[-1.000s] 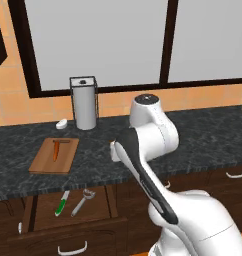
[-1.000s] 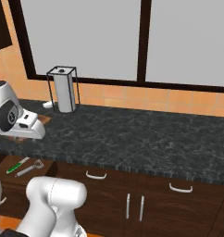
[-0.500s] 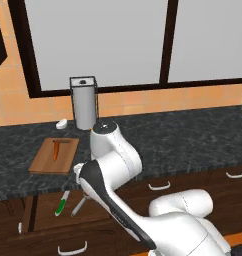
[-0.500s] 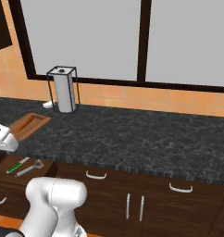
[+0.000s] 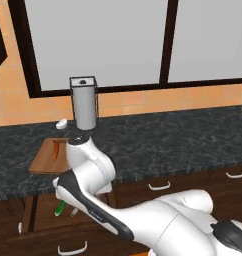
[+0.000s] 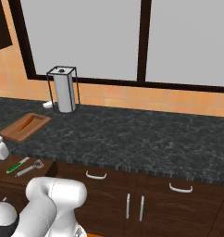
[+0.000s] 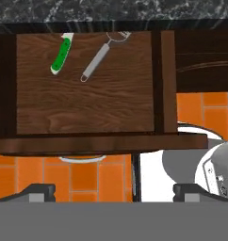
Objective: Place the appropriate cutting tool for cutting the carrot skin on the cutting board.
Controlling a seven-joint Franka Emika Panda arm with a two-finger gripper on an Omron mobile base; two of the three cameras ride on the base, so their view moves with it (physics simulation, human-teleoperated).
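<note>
The hand (image 7: pixel 114 190) hangs above the open drawer (image 7: pixel 87 108) and looks straight down into it. Its two fingers stand wide apart with nothing between them.

The cutting tool (image 7: pixel 99 55), an all-silver peeler, lies on the drawer's wooden bottom, far ahead of the hand, near the drawer's back under the edge of the surface (image 6: pixel 132 139). Its slim handle points diagonally toward the hand, and the looped head is at the far end. Just beside it lies the green-handled knife (image 7: pixel 60 54), apart from it but close.

To do this step well, I think the hand should go forward and down over the middle of the slim handle and turn so that the fingers close across it. It should stay away from the knife and from the edge of the surface.

The cutting board (image 6: pixel 15 132) waits on the surface with the carrot (image 6: pixel 26 123) on it.

I can read no writing or brand on anything here.
</note>
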